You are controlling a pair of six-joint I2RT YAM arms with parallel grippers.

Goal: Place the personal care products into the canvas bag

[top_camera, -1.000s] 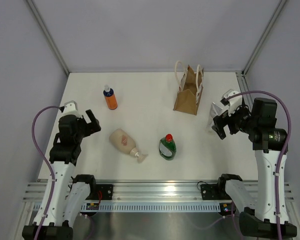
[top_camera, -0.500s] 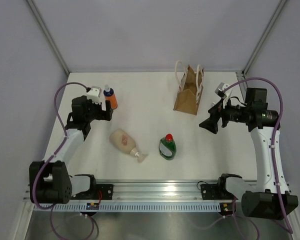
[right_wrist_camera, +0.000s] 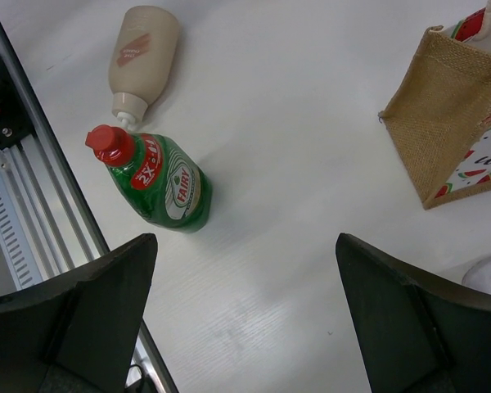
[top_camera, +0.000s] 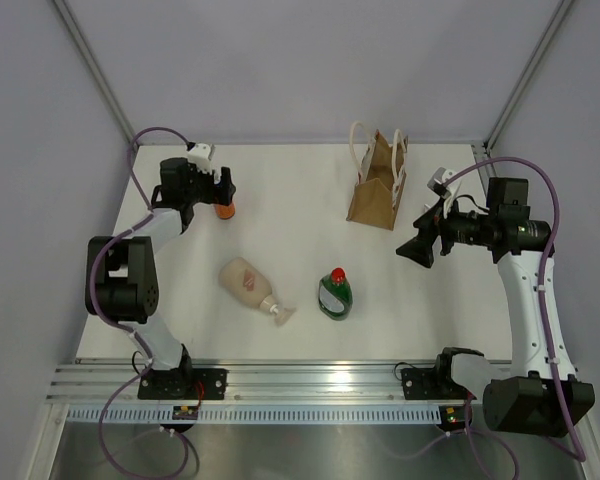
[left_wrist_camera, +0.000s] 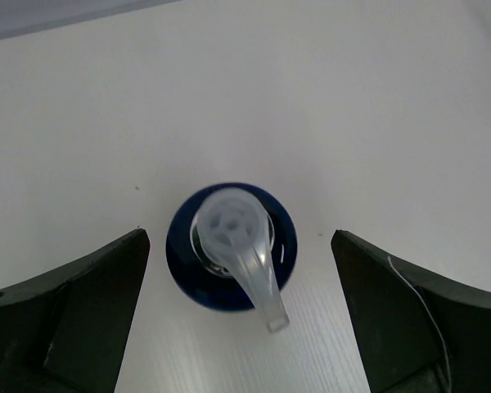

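At far left on the table (top_camera: pixel 300 190), lined up on the orange bottle (top_camera: pixel 224 209) with left tool (left_wrist_camera: pixel 239 241) apart; next, likely lowering to clamp it.

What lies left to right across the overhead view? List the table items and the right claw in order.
orange bottle → beige pump bottle → green bottle → canvas bag → right claw

Your left arm (top_camera: pixel 156 335) and right arm (top_camera: pixel 528 300) share one look: white shells on the long links, black housings at the joints. A purple cable (top_camera: pixel 160 129) loops along each. A small white mount (top_camera: pixel 201 152) sits at each wrist. Your jaws are matte black wedges. Black bases (top_camera: pixel 175 385) carry both arms.
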